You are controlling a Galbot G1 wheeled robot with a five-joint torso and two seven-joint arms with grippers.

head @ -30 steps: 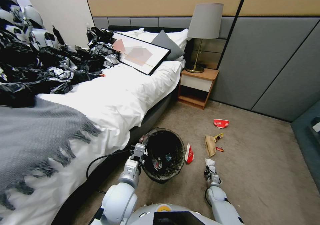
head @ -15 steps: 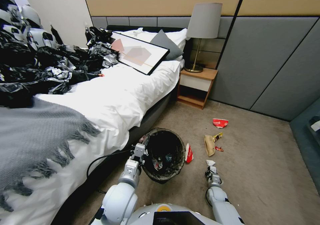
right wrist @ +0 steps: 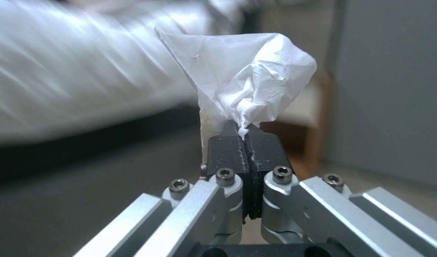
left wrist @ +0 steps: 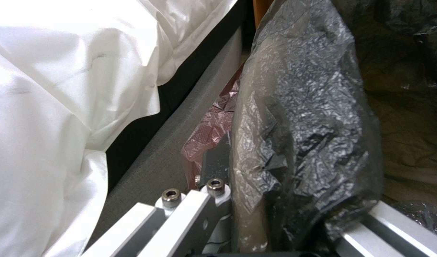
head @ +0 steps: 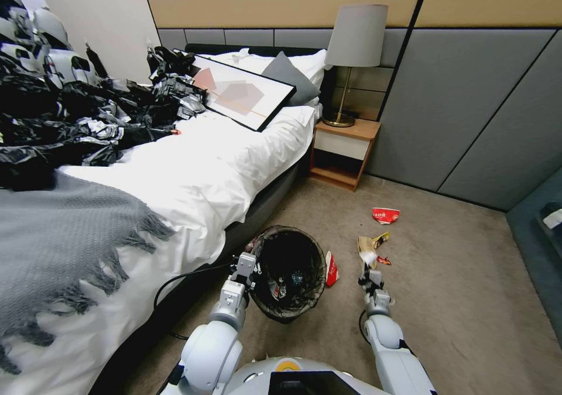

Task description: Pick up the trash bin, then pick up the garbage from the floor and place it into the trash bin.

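The trash bin [head: 291,271], lined with a crinkled black bag, hangs tilted beside the bed. My left gripper [head: 248,264] is shut on its left rim; in the left wrist view the gripper [left wrist: 256,171] clamps the bag-covered rim [left wrist: 299,121]. My right gripper [head: 369,273] is raised to the right of the bin and shut on a white napkin [head: 367,257], which stands crumpled above the closed gripper [right wrist: 247,139] as the napkin [right wrist: 249,78]. On the floor lie a crushed red-and-white cup [head: 332,268], brown paper [head: 364,244], a yellow wrapper [head: 381,239] and another red cup [head: 385,215].
The bed [head: 193,172] with white sheets and a grey throw fills the left. A wooden nightstand [head: 342,152] with a lamp [head: 354,50] stands against the grey panelled wall. Dark blue furniture [head: 541,231] edges the right. Open carpet lies right of the litter.
My right gripper has lifted the napkin off the carpet. The left gripper and bin have held still. The camera shifted slightly.
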